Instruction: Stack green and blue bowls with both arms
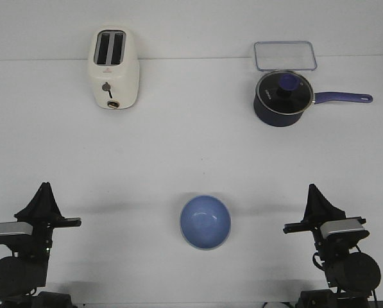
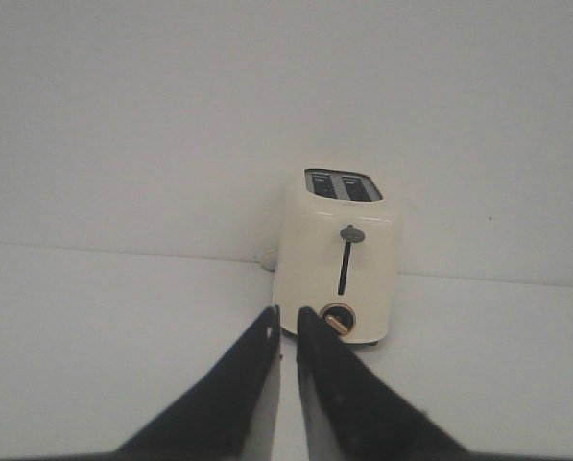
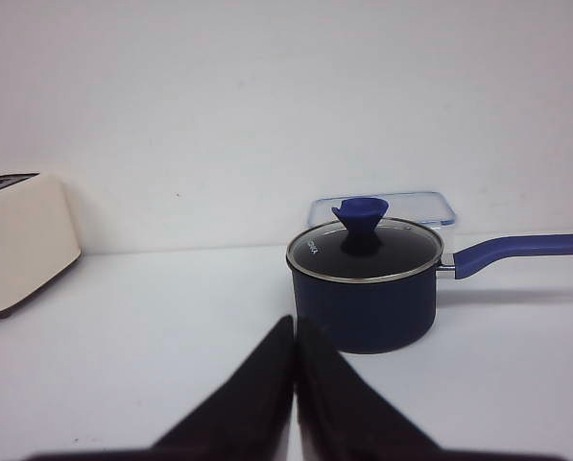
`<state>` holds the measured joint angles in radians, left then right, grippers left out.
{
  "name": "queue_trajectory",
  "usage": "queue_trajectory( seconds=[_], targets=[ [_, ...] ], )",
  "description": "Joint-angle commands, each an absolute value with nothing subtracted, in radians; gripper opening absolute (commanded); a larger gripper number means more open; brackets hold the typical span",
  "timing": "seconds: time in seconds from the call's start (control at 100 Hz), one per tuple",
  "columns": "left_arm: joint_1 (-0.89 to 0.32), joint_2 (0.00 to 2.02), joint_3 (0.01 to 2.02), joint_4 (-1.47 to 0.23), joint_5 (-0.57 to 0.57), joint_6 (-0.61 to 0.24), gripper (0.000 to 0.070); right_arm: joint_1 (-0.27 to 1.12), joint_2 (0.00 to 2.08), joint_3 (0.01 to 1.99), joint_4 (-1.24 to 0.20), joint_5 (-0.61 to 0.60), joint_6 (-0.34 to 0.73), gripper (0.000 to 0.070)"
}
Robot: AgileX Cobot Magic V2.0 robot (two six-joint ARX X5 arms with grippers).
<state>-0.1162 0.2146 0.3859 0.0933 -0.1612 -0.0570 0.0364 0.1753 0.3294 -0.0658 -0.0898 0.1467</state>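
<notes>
White counter, white wall behind. Blue bowl sits upright near the front edge, about centred btwn the two arms, maybe a touch closer to the right one. No green bowl visible on its own; could be nested under the blue one, can't tell from the front view. The bowl is round, so no long axis to line up on.

Left gripper is well apart from the bowl on its left, fingers nearly together w/ a thin gap, holding nothing. Right gripper is well apart on the other side, fingers pressed together, empty.

Both point fwd, so the bowl lies sideways and inward from each, not ahead.

Further back: toaster ahead of the left arm, lidded saucepan ahead of the right, clear container just behind it.
</notes>
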Motion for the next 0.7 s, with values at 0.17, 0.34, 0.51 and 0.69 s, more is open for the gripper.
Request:
queue_trajectory(
  seconds=[0.17, 0.34, 0.51, 0.69],
  targets=[
    [-0.116, 0.211, 0.398, 0.098, -0.163, -0.042, 0.0015, 0.036, 0.176, 0.331, -0.052, -0.089, 0.160, 0.0000],
    [-0.081, 0.172, 0.320, 0.101, -0.148, -0.009, 0.0015, 0.036, 0.176, 0.331, -0.052, -0.089, 0.160, 0.0000],
    [-0.008, 0.086, 0.177, 0.105, -0.052, -0.011, 0.0015, 0.036, 0.176, 0.331, -0.052, -0.089, 0.160, 0.0000],
    [0.006, 0.003, 0.059, 0.130, -0.052, -0.011, 0.0015, 0.036, 0.176, 0.331, -0.052, -0.088, 0.160, 0.0000]
  ],
)
